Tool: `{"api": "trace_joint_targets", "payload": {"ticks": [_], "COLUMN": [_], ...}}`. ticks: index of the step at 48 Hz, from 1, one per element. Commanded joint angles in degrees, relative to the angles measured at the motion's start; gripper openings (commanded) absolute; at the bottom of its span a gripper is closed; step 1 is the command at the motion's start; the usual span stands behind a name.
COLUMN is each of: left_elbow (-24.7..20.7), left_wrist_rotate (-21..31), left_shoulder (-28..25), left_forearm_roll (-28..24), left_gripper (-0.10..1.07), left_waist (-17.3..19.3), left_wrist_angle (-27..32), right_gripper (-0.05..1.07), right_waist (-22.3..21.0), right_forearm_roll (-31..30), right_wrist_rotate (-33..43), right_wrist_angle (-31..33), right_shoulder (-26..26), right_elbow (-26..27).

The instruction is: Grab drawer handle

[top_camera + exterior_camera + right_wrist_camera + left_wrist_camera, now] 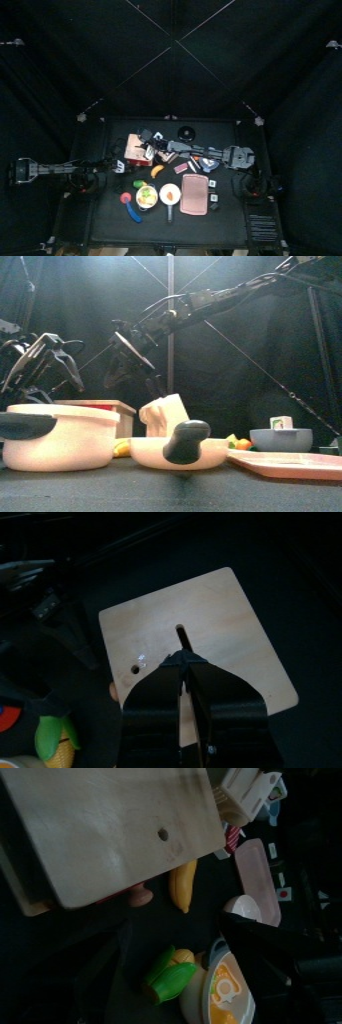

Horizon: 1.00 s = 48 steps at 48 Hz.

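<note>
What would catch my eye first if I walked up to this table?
Probably the long black arm stretching in from the right across the middle. Its fingers hang nearly closed over the pale top of the drawer box, by a small dark slot. Up front stand a cream pot, a frying pan and a pink tray.

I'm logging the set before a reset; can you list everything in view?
boxy drawer unit with cream panel: one, orange-red, back left
flat rectangular board: one, pink, front right
curved banana: one, yellow, by the drawer unit
ear of corn: one, yellow with green husk, front left
pot with black handle: one, cream, front left
round bowl: one, grey, right
left claw: one, black, open, left side
right claw: one, black, nearly shut over the cream panel
</note>
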<state>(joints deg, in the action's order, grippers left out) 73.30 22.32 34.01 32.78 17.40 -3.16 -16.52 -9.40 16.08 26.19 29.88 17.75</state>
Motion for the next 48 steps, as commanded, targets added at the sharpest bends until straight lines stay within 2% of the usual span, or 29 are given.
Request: {"api": "trace_joint_targets", "payload": {"ticks": [1, 10, 21, 32, 48], "left_elbow": [-1.58, -2.29, -3.16, -3.69, -5.45], "left_wrist_rotate": [-0.09, -0.09, 0.00, -0.09, -0.09], "left_shoulder": [-1.32, -4.31, -7.29, -8.88, -12.83], "left_forearm_roll": [0.53, 2.29, 2.72, 8.35, 8.70], "left_gripper": [1.01, 1.00, 1.00, 1.00, 1.00], "left_waist": [0.26, 0.26, 0.97, 1.32, 0.88], "left_wrist_angle": [-0.88, -3.52, -3.96, -4.04, -4.04], "right_gripper": [0.31, 0.31, 0.31, 0.31, 0.31], "right_waist": [-0.35, -0.53, -1.05, -1.05, -1.14], "right_forearm_roll": [-0.35, -0.88, -1.32, -2.11, -2.37], "right_wrist_rotate": [0.09, 0.09, 0.18, 0.26, 0.18], "right_wrist_angle": [0.70, 0.97, 2.02, 2.29, 3.96], "right_shoulder": [-0.79, 0.35, 0.97, 1.05, 1.93], "right_elbow": [2.81, 2.72, 2.02, 1.67, 1.67]}}
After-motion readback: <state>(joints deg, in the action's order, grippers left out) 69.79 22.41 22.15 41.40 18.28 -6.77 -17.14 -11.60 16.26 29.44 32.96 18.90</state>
